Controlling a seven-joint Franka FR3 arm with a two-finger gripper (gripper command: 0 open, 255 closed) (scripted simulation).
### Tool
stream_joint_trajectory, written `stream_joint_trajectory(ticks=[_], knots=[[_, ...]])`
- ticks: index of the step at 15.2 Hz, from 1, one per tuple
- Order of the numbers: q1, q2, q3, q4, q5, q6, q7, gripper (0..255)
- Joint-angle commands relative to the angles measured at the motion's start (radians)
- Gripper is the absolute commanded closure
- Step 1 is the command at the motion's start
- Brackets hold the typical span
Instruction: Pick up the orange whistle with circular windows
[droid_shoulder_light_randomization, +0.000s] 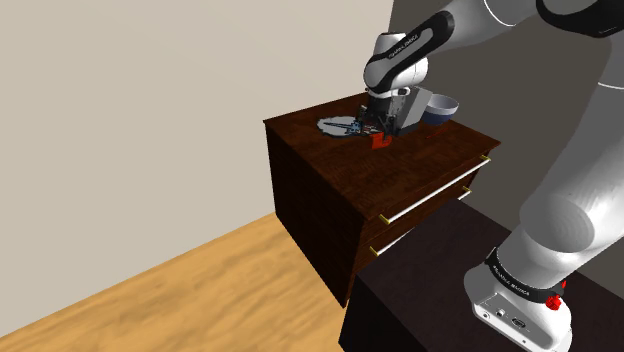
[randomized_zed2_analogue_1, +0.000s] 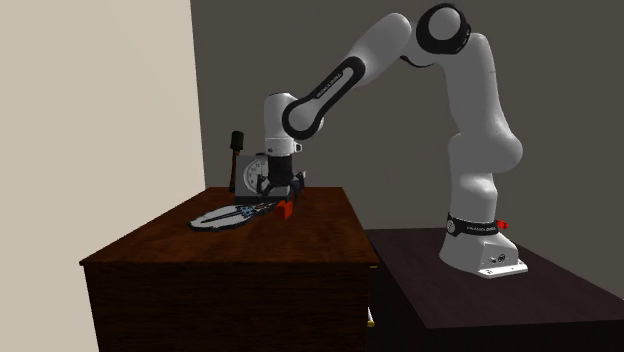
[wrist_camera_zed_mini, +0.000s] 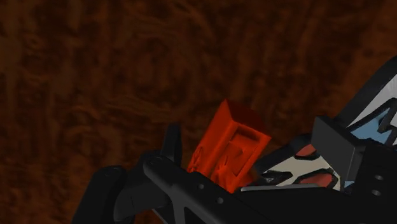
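The whistle (wrist_camera_zed_mini: 230, 145) is a blocky red-orange piece lying on the dark wooden top of the chest of drawers (droid_shoulder_light_randomization: 400, 172), near the middle of it, with one end tipped up. From the wrist view its near face has a squared recess; I can't make out any round windows on it. The gripper (randomized_zed2_analogue_1: 281, 203) is right down over it with its black fingers (wrist_camera_zed_mini: 337, 149) standing apart. The whistle sits between them, close against the slimmer one, while the blocky one is clear of it, so nothing is clasped. The whistle's lower end is lost behind black parts crossing in front. Just beside it lies a flat oval thing (randomized_zed2_analogue_1: 225, 217) patterned in white, blue and red, and I can't say what that is. A dark blue bowl (droid_shoulder_light_randomization: 441, 106) stands half hidden behind the hand, and a round dial (randomized_zed2_analogue_1: 254, 173) is partly covered by the wrist
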Motion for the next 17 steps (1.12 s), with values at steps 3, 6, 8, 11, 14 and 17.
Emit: stream_joint_trajectory(ticks=[3, 6, 8, 11, 14, 17], knots=[[0.000, 0.030, -0.001, -0.013, -0.002, 0.043, 0.002, 0], [0.001, 0.030, -0.001, -0.013, -0.002, 0.043, 0.003, 255], [0.001, 0.030, -0.001, -0.012, -0.002, 0.043, 0.003, 255], [0.001, 0.030, -0.001, -0.012, -0.002, 0.043, 0.003, 255], [0.000, 0.031, -0.001, -0.012, -0.002, 0.043, 0.002, 255], [0.000, 0.004, 0.000, -0.004, 0.000, 0.008, 0.001, 255]])
